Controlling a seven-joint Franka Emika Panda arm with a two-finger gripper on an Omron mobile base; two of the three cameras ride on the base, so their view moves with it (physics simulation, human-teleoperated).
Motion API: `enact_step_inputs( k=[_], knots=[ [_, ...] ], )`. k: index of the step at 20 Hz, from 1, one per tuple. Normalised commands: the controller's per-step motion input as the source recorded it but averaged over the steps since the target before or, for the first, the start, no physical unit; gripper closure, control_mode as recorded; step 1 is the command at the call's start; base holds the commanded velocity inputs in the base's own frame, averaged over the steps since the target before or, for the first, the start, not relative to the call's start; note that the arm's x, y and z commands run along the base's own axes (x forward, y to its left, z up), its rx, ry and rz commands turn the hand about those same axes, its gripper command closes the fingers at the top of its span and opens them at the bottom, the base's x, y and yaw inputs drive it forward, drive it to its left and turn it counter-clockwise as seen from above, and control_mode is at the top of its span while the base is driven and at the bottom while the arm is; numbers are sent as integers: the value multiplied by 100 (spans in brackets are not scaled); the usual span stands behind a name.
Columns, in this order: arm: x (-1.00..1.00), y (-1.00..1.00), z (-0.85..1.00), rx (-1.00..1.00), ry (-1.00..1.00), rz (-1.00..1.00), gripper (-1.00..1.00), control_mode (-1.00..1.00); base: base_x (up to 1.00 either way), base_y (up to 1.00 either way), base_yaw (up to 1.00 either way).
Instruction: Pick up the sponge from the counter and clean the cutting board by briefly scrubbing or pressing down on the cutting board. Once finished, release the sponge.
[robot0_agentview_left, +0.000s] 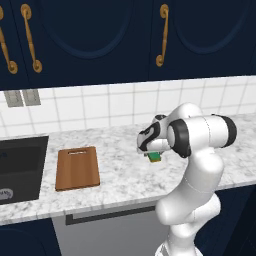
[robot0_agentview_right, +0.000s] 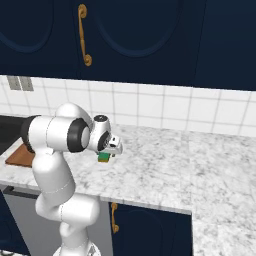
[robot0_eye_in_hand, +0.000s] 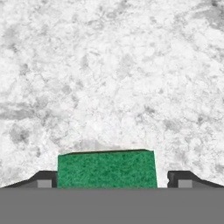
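Two fingertips of my gripper (robot0_eye_in_hand: 112, 181) flank the sponge (robot0_eye_in_hand: 107, 169), small gaps either side, jaws wide; no writing legible.

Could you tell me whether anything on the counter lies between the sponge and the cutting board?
Nothing visible does. The sponge sits between the claw fingers, and bare counter stretches from there to the cutting board, which lies beside the sink.

The bench (robot0_agentview_left: 120, 175) looks like polished marbled stone, white veined with grey; the sponge (robot0_eye_in_hand: 106, 169) has a coarse, matt green scouring face; the cutting board (robot0_agentview_left: 77, 167) is smooth brown wood, satin; the sink (robot0_agentview_left: 20, 167) is matt black.
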Motion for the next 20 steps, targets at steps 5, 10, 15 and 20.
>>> enact_step_inputs(
  k=[5, 10, 15, 20],
  knots=[
    [-18, 23, -27, 2, 0, 1, 100, -100, 0, 0, 0],
    [0, 20, 20, 0, 0, 5, 100, -100, 0, 0, 0],
    [0, 69, 81, 0, 0, 12, 100, -100, 0, 0, 0],
    [-4, 94, 57, 4, -1, 1, 100, -100, 0, 0, 0]
  ],
)
